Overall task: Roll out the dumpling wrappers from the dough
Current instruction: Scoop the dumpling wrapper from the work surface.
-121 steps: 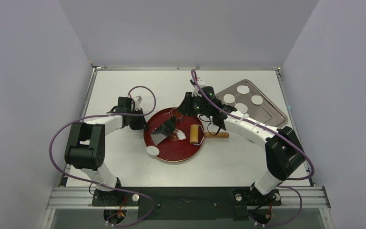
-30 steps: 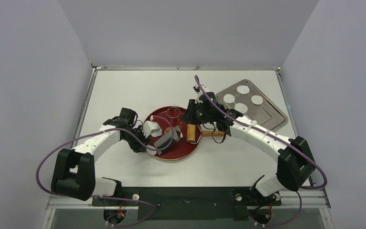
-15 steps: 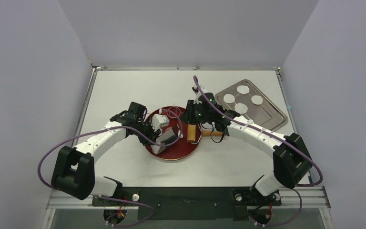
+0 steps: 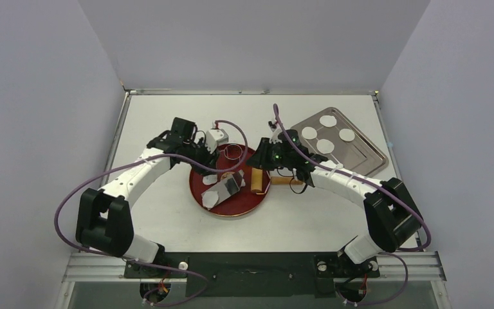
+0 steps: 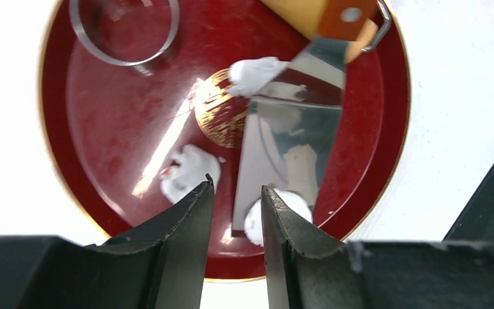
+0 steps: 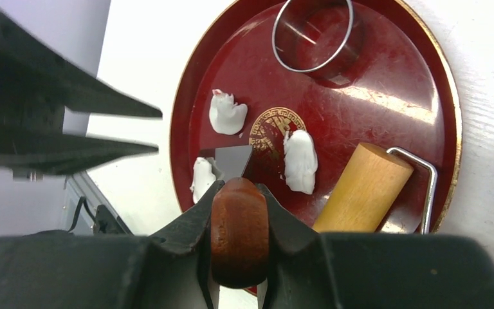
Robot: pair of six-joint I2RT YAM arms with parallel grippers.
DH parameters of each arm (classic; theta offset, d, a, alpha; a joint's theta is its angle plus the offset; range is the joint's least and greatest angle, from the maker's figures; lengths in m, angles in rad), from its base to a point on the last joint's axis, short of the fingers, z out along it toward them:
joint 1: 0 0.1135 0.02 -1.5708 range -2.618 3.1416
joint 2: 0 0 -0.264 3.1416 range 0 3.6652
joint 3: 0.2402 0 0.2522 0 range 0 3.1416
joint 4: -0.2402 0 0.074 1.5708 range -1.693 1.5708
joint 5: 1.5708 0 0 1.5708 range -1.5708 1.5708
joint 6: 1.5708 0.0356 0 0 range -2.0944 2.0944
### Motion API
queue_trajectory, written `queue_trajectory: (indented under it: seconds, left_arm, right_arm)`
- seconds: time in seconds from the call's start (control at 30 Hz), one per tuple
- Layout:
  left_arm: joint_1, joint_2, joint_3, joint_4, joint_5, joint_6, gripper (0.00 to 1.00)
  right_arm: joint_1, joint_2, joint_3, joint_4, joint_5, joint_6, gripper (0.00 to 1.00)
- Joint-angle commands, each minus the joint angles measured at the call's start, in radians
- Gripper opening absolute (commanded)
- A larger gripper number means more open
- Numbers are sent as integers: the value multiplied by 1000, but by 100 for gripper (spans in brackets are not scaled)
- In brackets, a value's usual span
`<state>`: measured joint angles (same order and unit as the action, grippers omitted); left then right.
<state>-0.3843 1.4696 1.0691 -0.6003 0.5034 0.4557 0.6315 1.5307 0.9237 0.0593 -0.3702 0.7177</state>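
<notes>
A red plate [image 4: 254, 205] holds white dough lumps [image 6: 226, 114] [image 6: 300, 161] and one small round wrapper [image 4: 210, 199] at its front left edge. The wrapper is partly behind my finger in the left wrist view [image 5: 294, 203]. My right gripper [image 4: 257, 159] [image 6: 239, 188] is shut on the brown wooden handle [image 6: 239, 232] of a steel scraper, whose blade [image 4: 231, 185] [image 5: 289, 141] lies over the plate's middle. My left gripper [image 4: 204, 164] [image 5: 237, 188] is open and empty, above the plate's left side. Several round wrappers [image 4: 325, 145] lie on the metal tray [image 4: 360, 158].
A wooden rolling pin [image 4: 259, 181] [image 6: 363, 187] lies on the plate's right edge, its handle [image 4: 289, 181] pointing right. A metal ring cutter [image 4: 235, 152] [image 6: 313, 32] stands at the plate's far side. Grey walls close in the white table on three sides.
My left arm has drawn back from over the plate's front left to its far left side. The round wrapper at the plate's front left edge now shows. The scraper blade has shifted a little.
</notes>
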Motion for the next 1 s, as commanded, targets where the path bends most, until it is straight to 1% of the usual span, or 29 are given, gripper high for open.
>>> queue_trajectory:
  seconds: [0.0, 0.1, 0.23, 0.43, 0.6, 0.73, 0.8, 0.97]
  left_arm:
    - [114, -45, 58, 18, 79, -81, 31]
    - [184, -55, 55, 20, 65, -89, 31]
    - [240, -70, 34, 25, 53, -92, 31]
    - [282, -63, 50, 31, 54, -103, 31]
    - [304, -40, 87, 30, 58, -114, 31]
    - [317, -8, 133, 29, 60, -135, 31]
    - [323, 6, 151, 34, 62, -149, 32]
    - [337, 34, 184, 70, 61, -201, 32]
  right_arm:
    - [-23, -58, -4, 97, -105, 6, 0]
    - [-45, -84, 9, 85, -132, 5, 0]
    - [-79, -110, 6, 59, -162, 0, 0]
    - [-132, -147, -24, 43, -212, 17, 0]
    - [-178, -229, -35, 31, -234, 50, 0]
    - [-273, -311, -36, -2, -238, 63, 0]
    - [-353, -345, -34, -25, -235, 56, 0]
    - [-493, -430, -50, -56, -216, 43, 0]
